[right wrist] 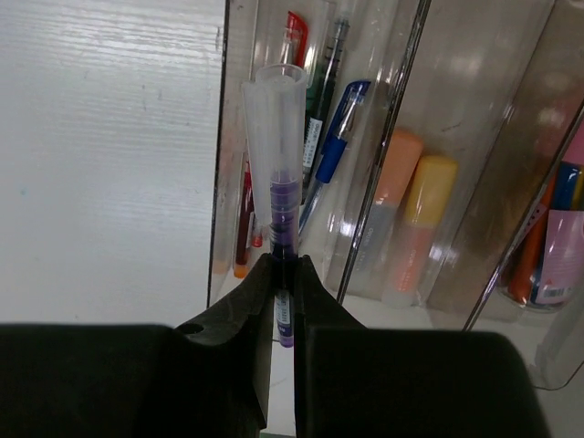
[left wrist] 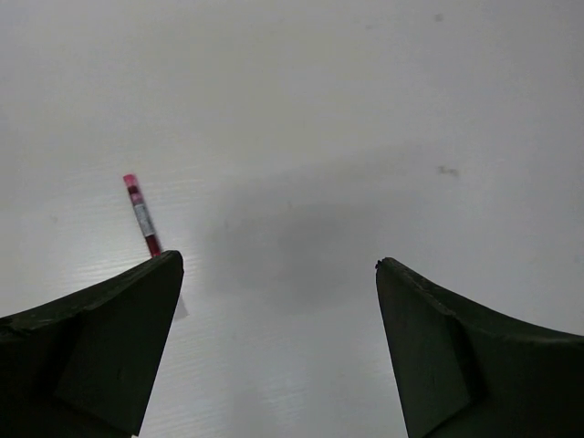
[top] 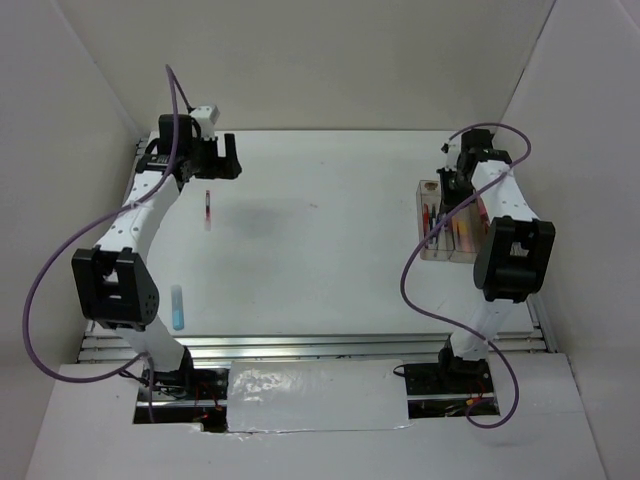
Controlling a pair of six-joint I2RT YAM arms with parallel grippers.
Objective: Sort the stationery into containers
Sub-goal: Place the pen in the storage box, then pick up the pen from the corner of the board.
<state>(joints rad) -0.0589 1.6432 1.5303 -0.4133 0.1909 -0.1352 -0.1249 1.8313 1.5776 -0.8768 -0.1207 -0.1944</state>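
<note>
right gripper point(right wrist: 283, 274) is pinched tight on a purple pen point(right wrist: 281, 205), which sticks out ahead of the tips, aimed at the pen bin of the containers point(right wrist: 224, 137), i reckon so like joins like. left gripper point(left wrist: 276, 262) is spread wide, with a red pen point(left wrist: 141, 214) ahead-left, probably next.

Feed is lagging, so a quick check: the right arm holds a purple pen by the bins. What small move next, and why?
Probably nudge the right gripper forward and down so the purple pen enters the pen compartment. Its jaws are shut on the pen, whose capped end points at the compartment holding pens, not the markers beside it.
</note>
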